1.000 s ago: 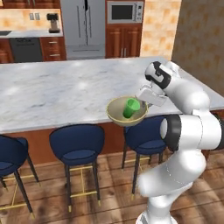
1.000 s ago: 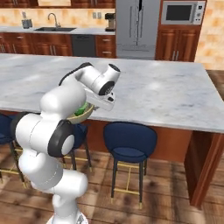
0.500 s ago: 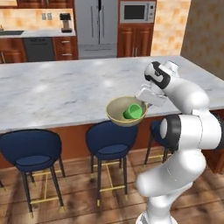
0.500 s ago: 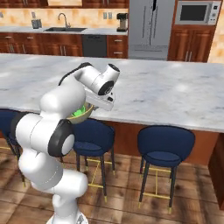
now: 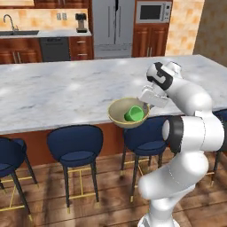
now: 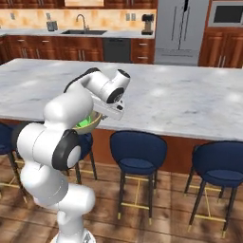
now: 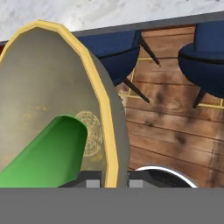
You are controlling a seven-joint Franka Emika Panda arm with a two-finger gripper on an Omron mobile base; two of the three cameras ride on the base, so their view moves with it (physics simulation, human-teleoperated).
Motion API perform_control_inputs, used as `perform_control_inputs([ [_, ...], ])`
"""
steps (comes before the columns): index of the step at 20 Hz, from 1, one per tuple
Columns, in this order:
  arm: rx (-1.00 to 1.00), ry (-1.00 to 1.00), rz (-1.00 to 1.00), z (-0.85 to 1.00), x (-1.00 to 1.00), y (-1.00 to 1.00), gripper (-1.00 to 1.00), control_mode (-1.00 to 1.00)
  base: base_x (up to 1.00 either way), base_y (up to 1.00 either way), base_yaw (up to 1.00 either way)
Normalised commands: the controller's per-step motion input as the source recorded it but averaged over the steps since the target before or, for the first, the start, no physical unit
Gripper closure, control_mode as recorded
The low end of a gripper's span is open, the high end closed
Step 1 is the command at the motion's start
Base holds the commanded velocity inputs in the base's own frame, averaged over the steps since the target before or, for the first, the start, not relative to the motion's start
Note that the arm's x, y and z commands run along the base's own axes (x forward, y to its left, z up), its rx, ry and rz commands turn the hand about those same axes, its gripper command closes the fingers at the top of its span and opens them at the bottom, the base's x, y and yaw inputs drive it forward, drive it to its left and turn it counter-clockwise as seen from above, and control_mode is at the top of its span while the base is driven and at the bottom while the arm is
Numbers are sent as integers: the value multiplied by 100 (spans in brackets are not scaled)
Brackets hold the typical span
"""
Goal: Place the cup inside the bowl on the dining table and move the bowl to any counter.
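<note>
We have the bowl (image 5: 128, 113) pinched by its rim: in the hand view the two finger tips of the tool (image 7: 112, 178) sit one on each side of the yellow rim, pressed in on the wall between them. The bowl hangs in the air past the near edge of the dining table (image 5: 57, 91), over the blue stools (image 5: 75, 144), and the green cup (image 5: 134, 114) lies on its side inside it, mouth towards the tool.

We judge the bowl to be stiff and fairly light, with a smooth wall that could slip in a pinch this narrow. Held at one point of the rim, it will want to swing or tip about the fingers, so we would keep it level and move gently. The rim is the only sensible place to take it, since the bowl is too wide to span. The cup is loose and round, so we expect it to roll with any tilt, and a steep tilt could spill it out.

Compared with a second ago, the whole scene slides sideways in both base views, so the base is driving along the surface. The bowl and arm keep the same pose relative to each other, the cup has tipped onto its side, and the grip is unchanged.
</note>
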Motion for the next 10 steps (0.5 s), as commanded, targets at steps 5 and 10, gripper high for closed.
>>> perform_control_inputs([
  [5, 0, 0, 0, 0, 0, 0, 100, 100, -21, 100, 0],
  [10, 0, 0, 0, 0, 0, 0, 100, 100, -21, 95, 0],
])
